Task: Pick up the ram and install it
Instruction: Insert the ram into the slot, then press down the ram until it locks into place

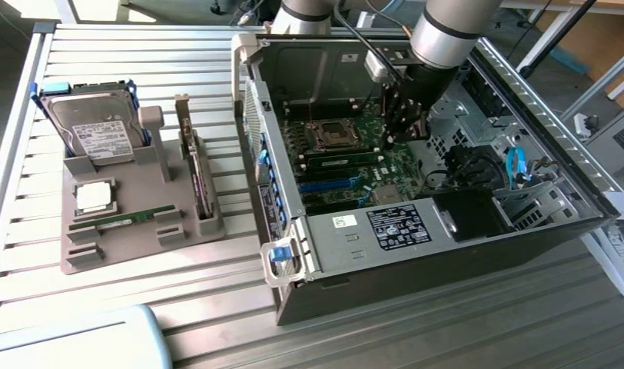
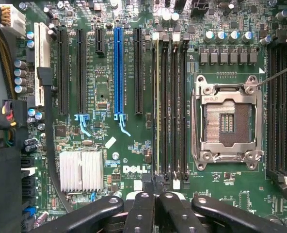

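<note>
You are holding the jaws pressed together, gripping nothing, just over one end of the ram (image 2: pixel 156 121). It is standing edge-on in a motherboard slot beside the processor socket (image 2: pixel 227 121), so the insertion looks done. Whether it is fully seated, you cannot tell. A second green stick (image 1: pixel 122 221) is lying on the grey tray (image 1: pixel 137 184).

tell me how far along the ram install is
Done: a ram stick stands edge-on in a motherboard slot near the processor socket. In hand: the shut gripper sits at that stick's end; grip unclear. Left: full seating can't be confirmed.
</note>
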Controlling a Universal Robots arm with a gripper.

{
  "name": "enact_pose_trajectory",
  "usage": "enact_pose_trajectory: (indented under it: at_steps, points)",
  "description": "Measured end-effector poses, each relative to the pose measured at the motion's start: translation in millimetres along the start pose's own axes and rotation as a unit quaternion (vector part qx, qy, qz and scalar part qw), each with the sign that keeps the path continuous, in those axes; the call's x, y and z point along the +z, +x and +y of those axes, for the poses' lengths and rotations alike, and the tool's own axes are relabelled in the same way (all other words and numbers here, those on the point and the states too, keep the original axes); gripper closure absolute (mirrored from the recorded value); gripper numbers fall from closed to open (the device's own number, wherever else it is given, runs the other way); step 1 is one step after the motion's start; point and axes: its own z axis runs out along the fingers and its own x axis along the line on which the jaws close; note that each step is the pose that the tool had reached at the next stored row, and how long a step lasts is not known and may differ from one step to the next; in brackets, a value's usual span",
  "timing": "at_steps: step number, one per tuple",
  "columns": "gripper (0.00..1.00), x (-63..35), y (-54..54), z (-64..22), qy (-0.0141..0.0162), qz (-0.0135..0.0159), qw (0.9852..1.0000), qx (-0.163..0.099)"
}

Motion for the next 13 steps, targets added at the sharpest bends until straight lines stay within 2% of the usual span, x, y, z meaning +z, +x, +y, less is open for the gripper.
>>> enact_pose_trajectory:
  at_steps: [4,9,13]
  points:
    - [0.89,-17.5,0.3,0.1,0.0,0.0,1.0,0.0]
    - [0.89,-16.8,0.3,0.0,-0.0001,0.0,1.0,0.0]
    - [0.89,-4.8,-4.1,0.2,-0.0009,0.0001,1.0,0.0]
